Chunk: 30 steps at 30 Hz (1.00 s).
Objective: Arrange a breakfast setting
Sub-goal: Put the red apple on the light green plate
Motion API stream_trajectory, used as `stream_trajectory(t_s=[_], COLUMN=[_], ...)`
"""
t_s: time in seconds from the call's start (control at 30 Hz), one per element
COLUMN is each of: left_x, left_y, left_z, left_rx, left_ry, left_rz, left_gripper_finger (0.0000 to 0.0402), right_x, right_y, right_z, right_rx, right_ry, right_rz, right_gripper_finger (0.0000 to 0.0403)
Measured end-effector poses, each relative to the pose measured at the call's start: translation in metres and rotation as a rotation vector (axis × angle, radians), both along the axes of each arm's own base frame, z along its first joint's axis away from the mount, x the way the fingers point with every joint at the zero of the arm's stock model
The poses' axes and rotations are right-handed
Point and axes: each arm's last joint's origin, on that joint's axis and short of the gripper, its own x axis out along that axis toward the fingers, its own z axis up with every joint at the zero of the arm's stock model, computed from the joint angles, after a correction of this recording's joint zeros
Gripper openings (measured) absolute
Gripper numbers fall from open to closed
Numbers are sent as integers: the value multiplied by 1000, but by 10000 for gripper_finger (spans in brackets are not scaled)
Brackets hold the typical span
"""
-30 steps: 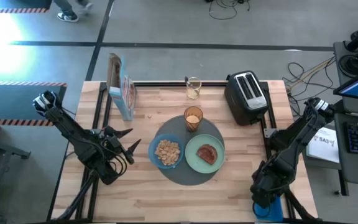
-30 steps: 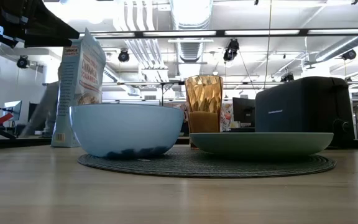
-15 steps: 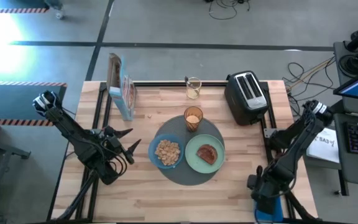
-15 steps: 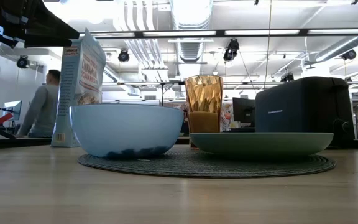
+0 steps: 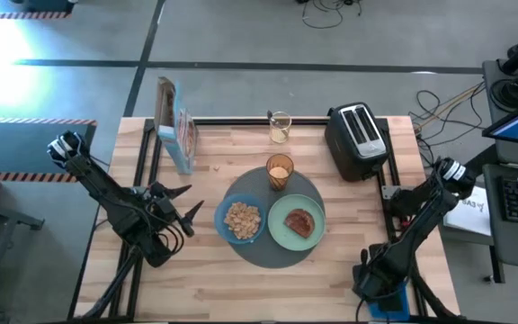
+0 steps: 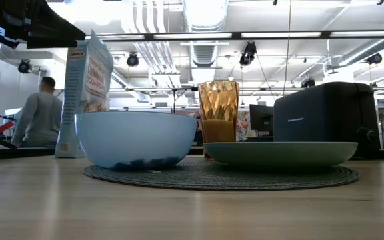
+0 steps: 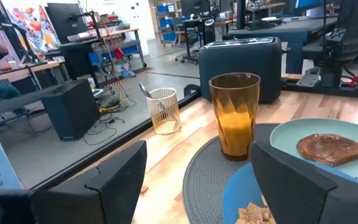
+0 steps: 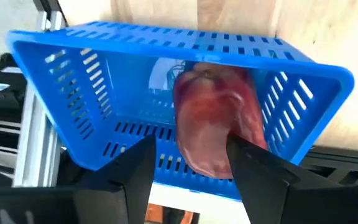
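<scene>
On the round dark-grey mat (image 5: 270, 254) sit a blue bowl (image 5: 241, 219) of cereal, a pale green plate (image 5: 280, 230) with toast and a glass of orange drink (image 5: 280, 171). A pale spoon (image 7: 143, 91) stands in a wire cup (image 5: 281, 127) at the far edge. My left gripper (image 5: 187, 209) hovers open, left of the bowl, pointing level at the setting (image 7: 199, 146). My right gripper (image 5: 370, 281) is at the near right corner over a blue basket (image 5: 390, 308), part open above a red rounded thing (image 8: 213, 118). My right gripper does not yet hold the red rounded thing. The fingers slant down from above. The thing lies in the basket.
A black toaster (image 5: 356, 139) stands at the far right and a blue cereal box (image 5: 176, 135) at the far left. The basket's slotted walls (image 8: 73, 93) hang at the table's near right edge. A person stands in the room beyond the table (image 6: 37, 120).
My right gripper has sunk, over the blue basket, and its wrist has rolled. The left arm has kept still. A person has walked into view behind the table.
</scene>
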Motion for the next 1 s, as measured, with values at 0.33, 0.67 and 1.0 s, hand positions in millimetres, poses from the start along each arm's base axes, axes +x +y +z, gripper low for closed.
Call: stream_trajectory(t_s=[0.33,0.67,1.0], left_x=[0,1,1], left_y=[0,0,0], left_z=[0,1,1], left_rx=[5,0,0], left_ry=[-12,-16,-16], left_rz=[6,6,6], left_gripper_finger=[270,270,270], right_x=[-5,-4,-1], right_y=[-7,-5,-1], right_z=[7,8,7], right_rx=[-90,-59,-10], right_ry=[-50,-85,-120], right_rz=[-41,-23,19], right_gripper_finger=[189,189,189])
